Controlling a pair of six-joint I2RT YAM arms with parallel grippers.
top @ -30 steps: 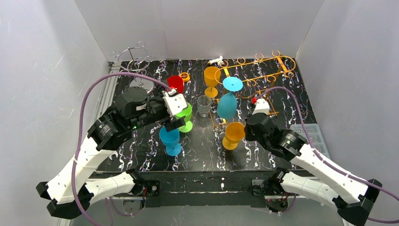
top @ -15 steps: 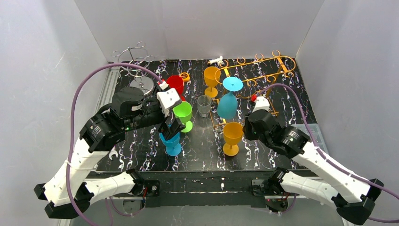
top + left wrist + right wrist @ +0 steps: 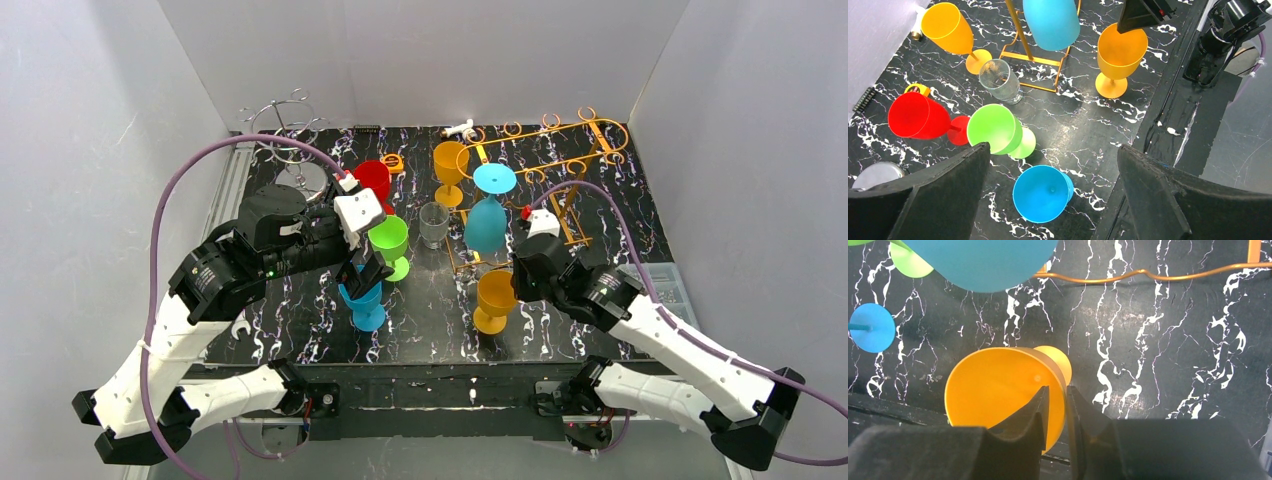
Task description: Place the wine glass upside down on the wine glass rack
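An orange wine glass (image 3: 495, 297) (image 3: 998, 390) stands upright on the black marbled table, just in front of the gold wire rack (image 3: 562, 166). My right gripper (image 3: 514, 282) (image 3: 1057, 388) is narrowly open astride its rim, one finger inside the bowl and one outside. A blue glass (image 3: 485, 222) hangs upside down on that rack. My left gripper (image 3: 362, 264) (image 3: 1054, 147) is wide open and empty, hovering above an upright blue glass (image 3: 362, 296) (image 3: 1040, 192).
A green glass (image 3: 390, 245), a red glass standing upright, a clear tumbler (image 3: 434, 222) and a second orange glass (image 3: 450, 165) crowd the table's middle. A silver wire stand (image 3: 285, 125) is at the back left. White walls enclose three sides.
The orange glass went from tilted to standing upright on the table. My right jaws have widened slightly around its rim. The left arm pulled back a little.
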